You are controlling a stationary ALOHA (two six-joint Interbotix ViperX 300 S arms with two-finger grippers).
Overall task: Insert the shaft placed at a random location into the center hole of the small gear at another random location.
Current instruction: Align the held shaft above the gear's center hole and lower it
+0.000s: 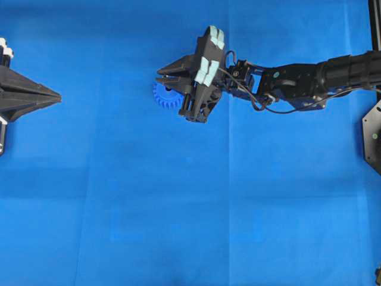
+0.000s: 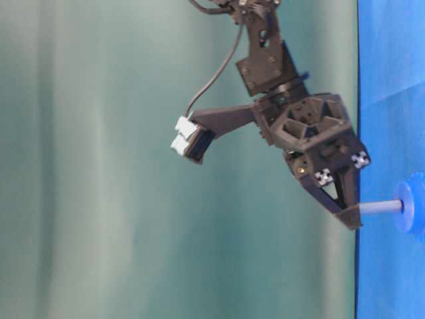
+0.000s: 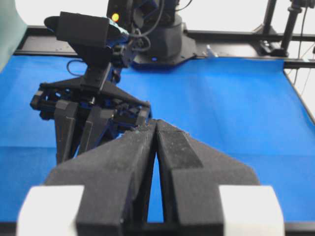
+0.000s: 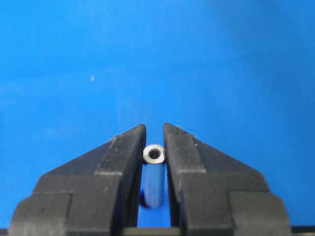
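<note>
Table-level view: right hand (image 2: 350,216) clamps the shaft (image 2: 380,207) by one end, far end meeting the gear (image 2: 413,211) at its middle; the pin looks square to the gear face, and this view is turned so the bench (image 2: 392,53) runs up the right edge. Cannot tell how deep the tip sits in the hole, which is hidden in every view. Right wrist view: jaws nearly closed, pinching the shaft (image 4: 154,174) on both sides, its shiny ringed end (image 4: 154,153) facing the lens. Overhead: right hand (image 1: 169,76) over the gear (image 1: 164,97), only a toothed arc showing on its left; left hand (image 1: 50,95) parked at the far left edge, well apart. Left wrist view: left hand (image 3: 155,129) pressed shut, nothing in it. Judgement: step in hand is seating the pin. Do it well by keeping the shaft square to the gear face, pressing straight along its axis, slow, no sideways drag since the gear lies loose on the bench and could skid. Release only once the pin stands by itself. Containers: none in sight.
</note>
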